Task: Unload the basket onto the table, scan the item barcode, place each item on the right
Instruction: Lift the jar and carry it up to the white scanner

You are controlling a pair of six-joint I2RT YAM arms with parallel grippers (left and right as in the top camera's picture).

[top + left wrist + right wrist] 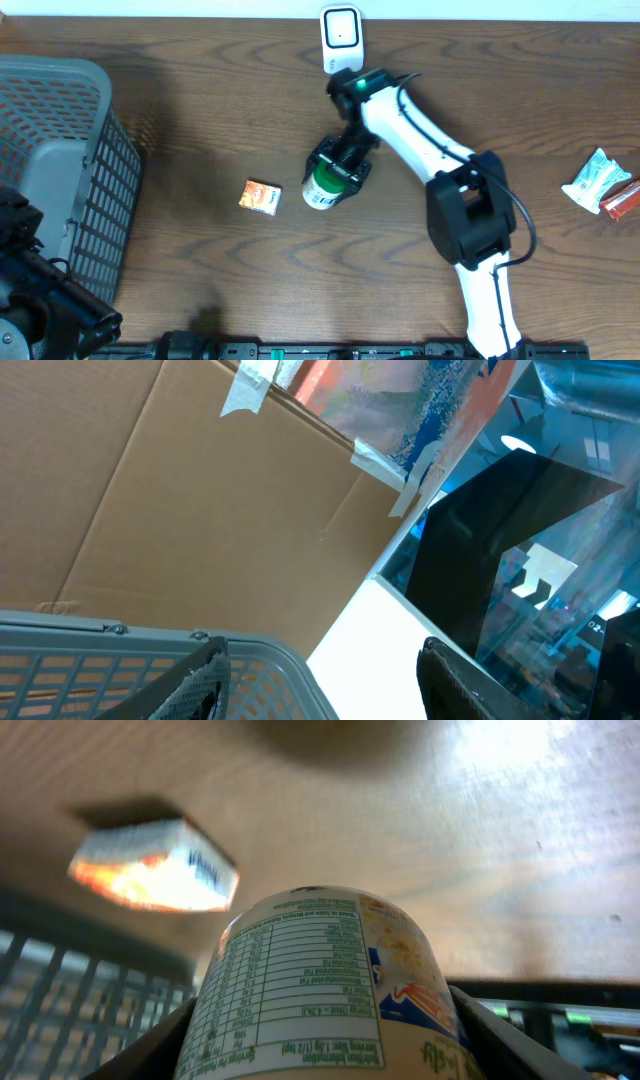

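A: Well, what is found furthest to the left of the scanner (340,35)?

B: The basket (60,150) is placed there. The left gripper (322,678) is held near its rim, with the fingers spread and nothing between them.

A: And closer to the scanner?

B: A small orange box (261,197) is laid on the table (200,280), left of the scanner and on the robot's side of it. Just beside the box, almost straight in front of the scanner, the round tub (322,190) is pinched by the right gripper (340,168). In the wrist view one finger is seen pressed on each side.

A: And to the right of the scanner?

B: Two packets (600,185) are left well apart from it. They are not needed.

A: How should the step be done well?

B: The nutrition table and part of the colourful label are shown to the wrist camera, and the barcode cannot be seen. Probably the tub should be lifted, then turned until the barcode is faced to the scanner window and not covered by a finger. A round wall may slip, so a firm grip is advised.
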